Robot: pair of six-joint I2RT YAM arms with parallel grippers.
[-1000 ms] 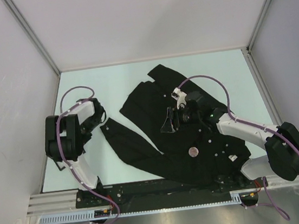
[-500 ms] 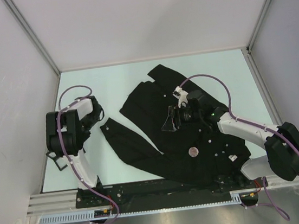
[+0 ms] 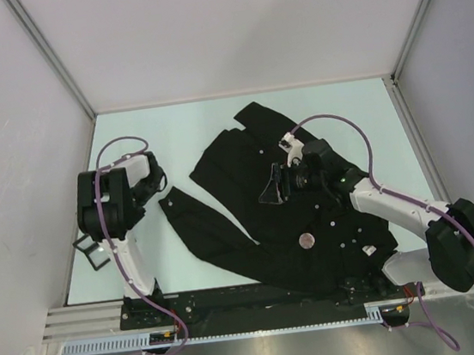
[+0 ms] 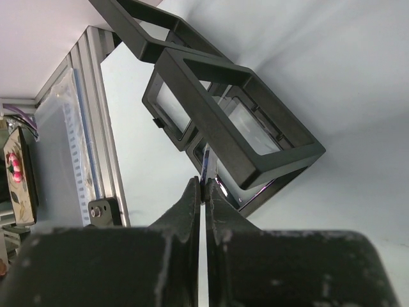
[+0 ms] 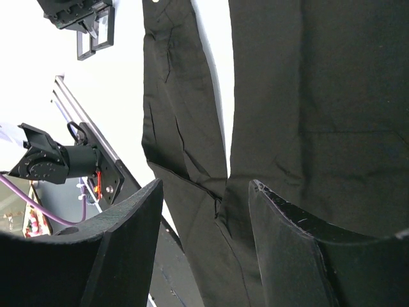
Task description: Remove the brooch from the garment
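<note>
brooch (image 3: 306, 239): round, on garment (image 3: 236, 169) front | left fingers (image 4: 192, 204) pressed together | right fingers (image 5: 294, 224) apart above garment

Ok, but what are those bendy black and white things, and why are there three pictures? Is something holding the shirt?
Those bendy things are two robot arms, the left arm and the right arm. They are bolted at the near edge of the table. Each one ends in a gripper, which is a pincher with two fingers.

The big picture comes from a camera high up, looking down. The other two come from little cameras on the wrists, so you see each arm's own fingers up close.

On the table lies a black shirt with small white buttons. The small round thing on it looks like the brooch, which the robot should take off.

The left gripper is pinched shut off to the side, holding nothing. The right gripper is open over the shirt and holds nothing either.
</note>
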